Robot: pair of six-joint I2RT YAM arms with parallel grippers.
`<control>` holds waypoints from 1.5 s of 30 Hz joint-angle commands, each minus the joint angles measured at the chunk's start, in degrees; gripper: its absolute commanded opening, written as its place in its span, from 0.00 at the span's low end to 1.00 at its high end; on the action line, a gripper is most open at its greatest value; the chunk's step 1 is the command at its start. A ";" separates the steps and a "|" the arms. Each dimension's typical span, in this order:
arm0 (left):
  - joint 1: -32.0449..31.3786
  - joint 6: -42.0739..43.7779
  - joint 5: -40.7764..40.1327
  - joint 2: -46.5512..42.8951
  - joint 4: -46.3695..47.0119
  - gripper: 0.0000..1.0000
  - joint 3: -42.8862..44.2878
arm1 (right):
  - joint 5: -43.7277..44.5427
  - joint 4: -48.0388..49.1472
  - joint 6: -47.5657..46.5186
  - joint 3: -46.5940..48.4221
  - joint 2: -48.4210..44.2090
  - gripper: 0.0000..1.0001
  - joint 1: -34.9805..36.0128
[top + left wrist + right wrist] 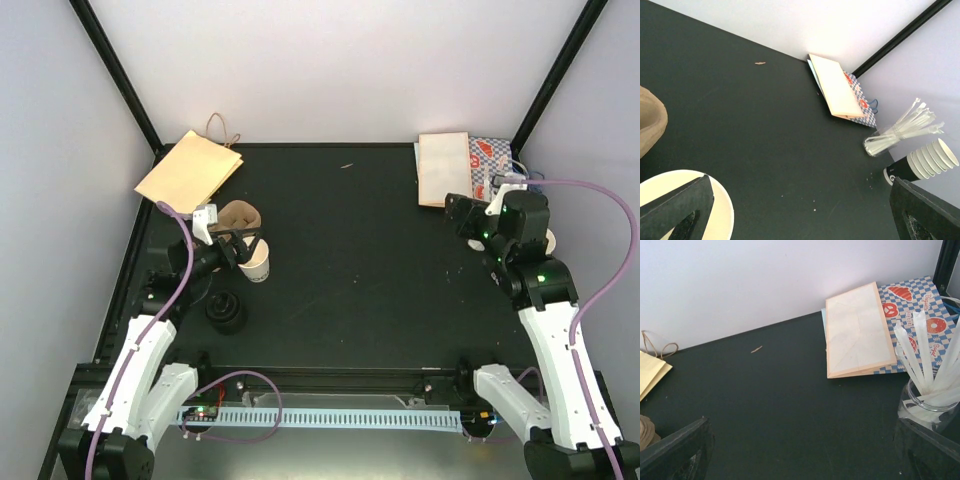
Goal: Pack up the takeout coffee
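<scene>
Your workspace was a matte black table (380, 250), lightly scuffed and flecked with dust, boxed in by plain white walls (330, 70). Two black frame posts (115, 70) slanted up from its far corners. Soft, even light fell across the surface, leaving only faint shadows. The side walls looked faintly lilac.

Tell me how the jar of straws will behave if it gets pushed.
The jar looks like clear glass: probably stiff, smooth and breakable if knocked over. The straws stand far above its rim and fan out, so a high push may tip it. They seem loose inside, so they would likely shift or spill.
</scene>
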 commanded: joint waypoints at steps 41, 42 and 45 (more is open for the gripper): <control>-1.09 16.83 -5.55 1.49 -13.84 0.99 12.77 | 35.39 -20.82 -15.19 51.91 70.26 1.00 11.92; -1.29 17.02 -5.58 1.61 -13.73 0.99 12.47 | 36.46 -20.92 -15.49 52.39 71.40 1.00 11.79; -1.56 16.84 -5.51 1.81 -13.31 0.99 11.82 | 39.44 -21.12 -15.95 53.54 74.96 1.00 11.72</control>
